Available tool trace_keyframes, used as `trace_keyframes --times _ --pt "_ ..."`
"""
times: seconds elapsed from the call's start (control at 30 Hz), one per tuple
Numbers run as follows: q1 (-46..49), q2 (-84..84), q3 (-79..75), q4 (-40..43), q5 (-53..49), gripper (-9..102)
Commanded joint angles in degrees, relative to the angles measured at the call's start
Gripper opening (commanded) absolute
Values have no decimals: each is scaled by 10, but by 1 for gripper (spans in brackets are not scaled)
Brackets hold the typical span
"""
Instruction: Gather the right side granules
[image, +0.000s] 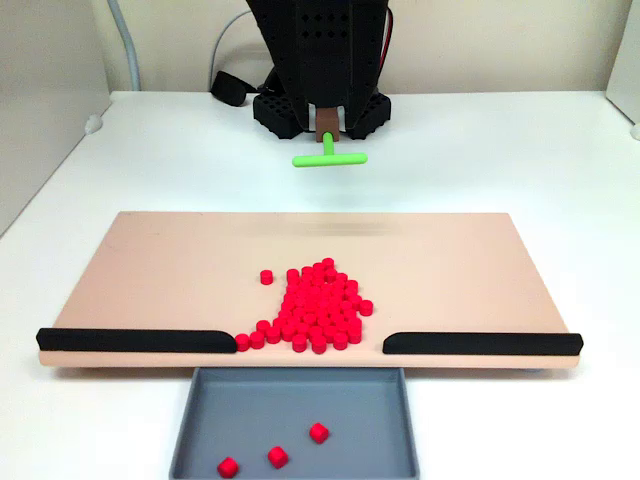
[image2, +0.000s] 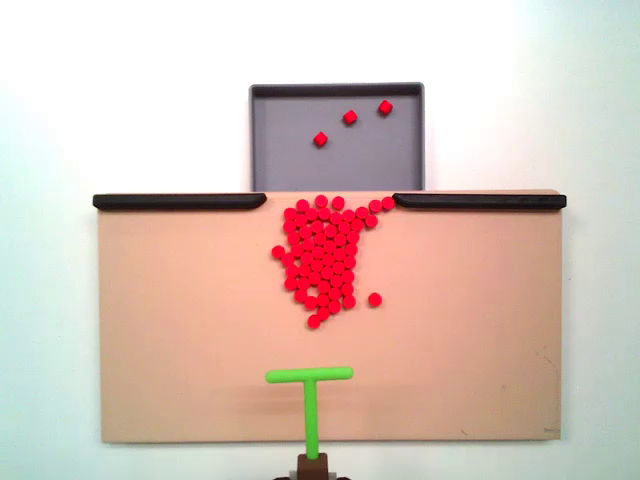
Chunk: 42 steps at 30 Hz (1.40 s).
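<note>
So granules (image2: 320, 258) sit heaped at the board's (image2: 180, 330) gap, three in the tray (image2: 275, 165); fingers shut, stick (image2: 311, 400) held.

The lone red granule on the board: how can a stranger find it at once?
Find the tan board in front of the grey tray in a fixed view. Red granules crowd by the gap between two black rails. The lone granule lies apart, right of the pile's lower end, touching none.
</note>
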<state>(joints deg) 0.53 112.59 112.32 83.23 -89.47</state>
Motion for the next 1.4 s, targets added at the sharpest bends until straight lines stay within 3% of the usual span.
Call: trace_keyframes --times 0.0,0.87,1.17,1.37 --pt "-1 10 -18 -1 5 0" --pt "-4 7 -18 -1 -9 0" --pt "5 0 -11 -1 -106 0" --pt "39 -31 -11 0 -271 0"
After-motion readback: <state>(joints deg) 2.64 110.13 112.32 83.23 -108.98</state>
